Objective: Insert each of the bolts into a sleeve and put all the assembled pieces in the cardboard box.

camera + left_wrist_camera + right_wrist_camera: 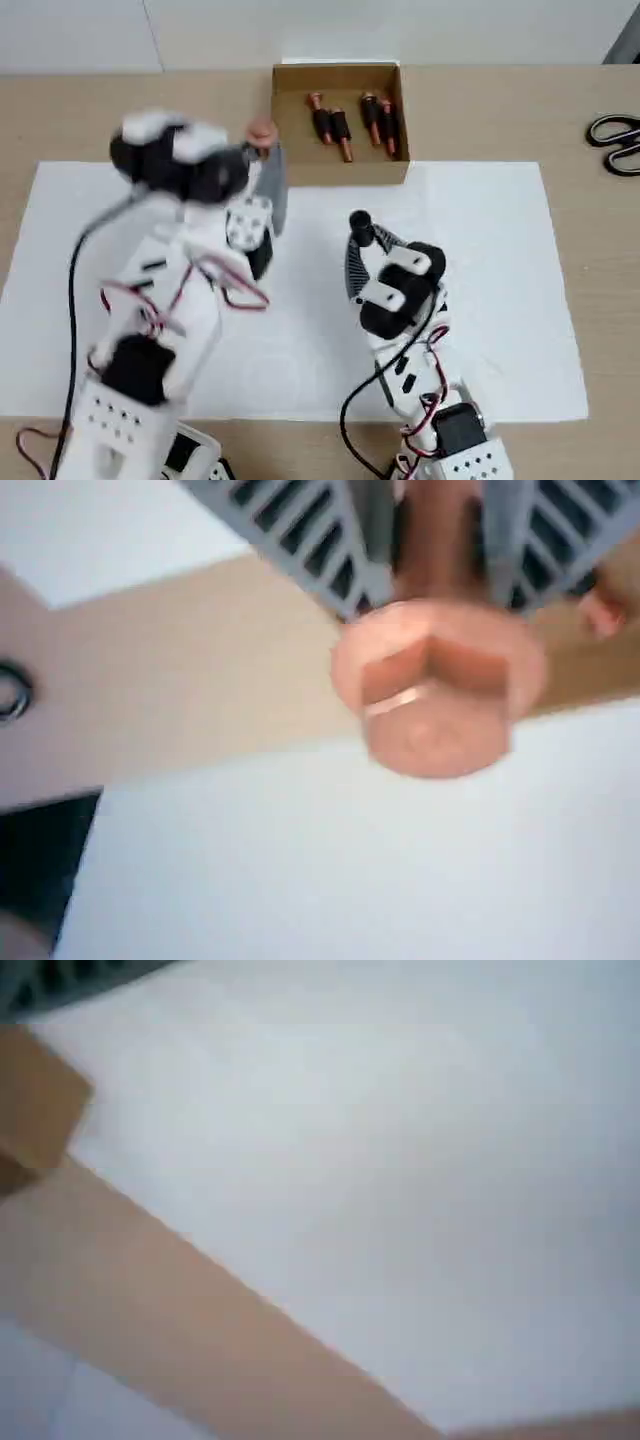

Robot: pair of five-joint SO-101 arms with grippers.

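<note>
My left gripper (266, 152) is shut on a copper bolt (260, 130), held in the air by the front left corner of the cardboard box (340, 172). In the left wrist view the bolt's hex head (437, 695) sticks out past the grey fingers (290, 525), and its shank sits between them. My right gripper (362, 240) stands mid-table in front of the box, shut on a black sleeve (360, 226) that stands upright at its tips. Inside the box lie several copper bolts in black sleeves (330, 124). A corner of the box (40, 1100) shows in the right wrist view.
A white paper sheet (500, 300) covers the tan table (80, 110) under both arms. Scissors (615, 140) lie at the far right. Red and black cables (230, 290) trail from the arms near the front.
</note>
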